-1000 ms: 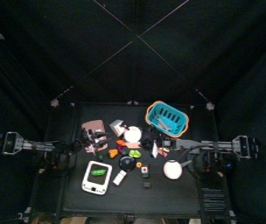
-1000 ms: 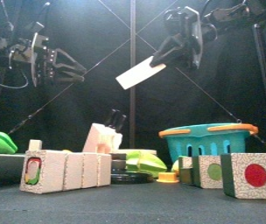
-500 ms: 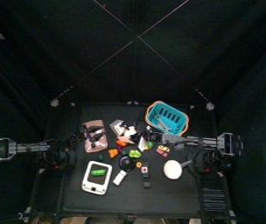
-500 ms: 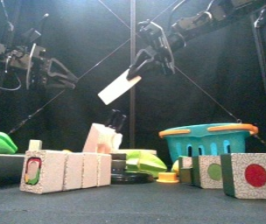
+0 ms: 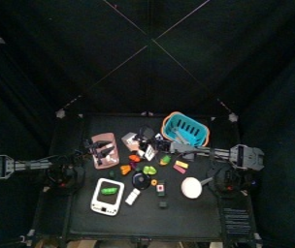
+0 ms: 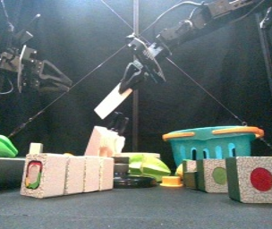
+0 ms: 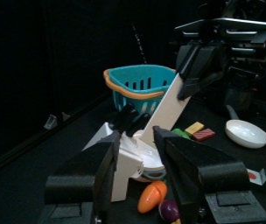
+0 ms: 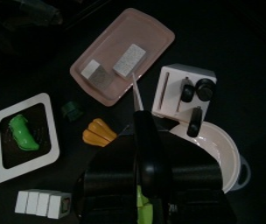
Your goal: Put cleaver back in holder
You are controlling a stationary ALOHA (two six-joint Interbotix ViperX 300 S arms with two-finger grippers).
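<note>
High in the middle of the front view, the right gripper [image 6: 140,64] had swung leftward and lower than a second before, jaws pinched on the cleaver [image 6: 114,96], whose pale flat blade hung slanted above the white knife holder [image 6: 104,141]. The left gripper [image 6: 31,70] stayed raised at upper left, jaws spread wide.

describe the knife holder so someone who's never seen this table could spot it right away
Start at the teal basket on the table's far right side. To its left, in the front view, stands the knife holder, a pale slanted block with dark handles sticking out of its top. It sits directly below the cleaver that the right gripper holds in the air.
</note>
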